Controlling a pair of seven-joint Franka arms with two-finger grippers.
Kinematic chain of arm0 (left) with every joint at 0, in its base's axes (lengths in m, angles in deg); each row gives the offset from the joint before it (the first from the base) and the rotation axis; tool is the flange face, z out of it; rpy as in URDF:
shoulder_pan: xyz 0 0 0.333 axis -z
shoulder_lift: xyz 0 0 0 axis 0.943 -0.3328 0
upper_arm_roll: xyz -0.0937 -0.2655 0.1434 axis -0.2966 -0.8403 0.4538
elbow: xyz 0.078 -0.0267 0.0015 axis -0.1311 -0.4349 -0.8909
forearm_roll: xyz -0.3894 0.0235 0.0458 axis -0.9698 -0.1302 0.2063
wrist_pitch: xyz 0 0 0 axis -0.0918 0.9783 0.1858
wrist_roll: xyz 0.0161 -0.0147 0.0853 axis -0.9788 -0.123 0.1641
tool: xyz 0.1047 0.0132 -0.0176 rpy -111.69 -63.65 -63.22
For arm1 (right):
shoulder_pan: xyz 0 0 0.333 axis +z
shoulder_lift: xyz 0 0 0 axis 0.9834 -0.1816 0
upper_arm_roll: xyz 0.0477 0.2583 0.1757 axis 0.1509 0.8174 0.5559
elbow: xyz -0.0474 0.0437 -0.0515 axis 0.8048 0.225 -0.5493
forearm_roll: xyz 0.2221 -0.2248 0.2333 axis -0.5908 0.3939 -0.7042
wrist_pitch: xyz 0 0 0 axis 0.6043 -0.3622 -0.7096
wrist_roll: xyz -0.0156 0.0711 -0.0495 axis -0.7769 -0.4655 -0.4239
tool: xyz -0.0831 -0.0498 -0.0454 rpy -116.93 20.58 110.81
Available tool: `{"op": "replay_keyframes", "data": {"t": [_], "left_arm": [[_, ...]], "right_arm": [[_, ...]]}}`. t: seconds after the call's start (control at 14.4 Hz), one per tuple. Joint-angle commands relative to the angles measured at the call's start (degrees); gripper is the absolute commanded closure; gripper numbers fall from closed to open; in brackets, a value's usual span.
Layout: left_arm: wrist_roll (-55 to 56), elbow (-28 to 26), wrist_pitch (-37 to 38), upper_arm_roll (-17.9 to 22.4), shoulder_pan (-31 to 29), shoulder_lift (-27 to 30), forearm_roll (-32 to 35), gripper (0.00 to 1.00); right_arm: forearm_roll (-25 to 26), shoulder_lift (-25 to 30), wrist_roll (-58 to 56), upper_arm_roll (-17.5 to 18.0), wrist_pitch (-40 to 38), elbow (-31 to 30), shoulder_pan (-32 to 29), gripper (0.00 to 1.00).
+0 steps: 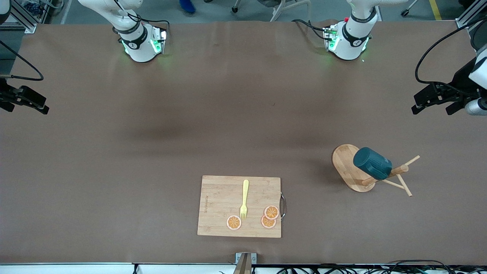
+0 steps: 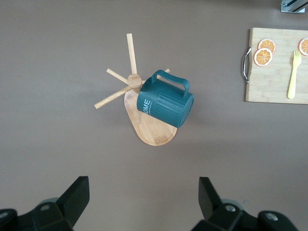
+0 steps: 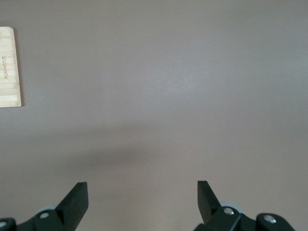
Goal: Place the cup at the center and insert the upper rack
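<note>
The upper rack [image 1: 350, 167], a light wooden mug tree with an oval base [image 2: 153, 132], stands toward the left arm's end of the table. The dark teal cup [image 1: 372, 163] hangs on one of its pegs, handle toward the post [image 2: 134, 80], bottom facing away from it. My left gripper [image 1: 435, 108] hovers open and empty over bare table beside the rack, nearer that end's edge; in the left wrist view its fingers [image 2: 77, 195] frame bare table short of the rack. My right gripper [image 1: 26, 107] waits open and empty over the right arm's end, with only table under it [image 3: 143, 195].
A rectangular bamboo cutting board [image 1: 217, 198] with a metal handle lies near the table's front edge, around the middle. On it are a yellow fork [image 1: 244, 199] and three orange slices [image 1: 271, 212]. Its edge shows in the right wrist view [image 3: 9, 67].
</note>
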Motion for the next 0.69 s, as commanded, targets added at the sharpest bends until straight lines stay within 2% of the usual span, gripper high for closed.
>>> {"op": "replay_keyframes", "data": {"t": [0.0, 0.62], "left_arm": [[-1.28, -0.12, 0.00, 0.22, 0.08, 0.47, 0.11, 0.00], [-1.19, -0.12, 0.26, 0.13, 0.16, 0.90, 0.11, 0.00]], "right_arm": [[-0.67, 1.32, -0.36, 0.28, 0.05, -1.31, -0.53, 0.00], [-0.67, 1.40, -0.36, 0.28, -0.04, -1.31, -0.53, 0.00]]}}
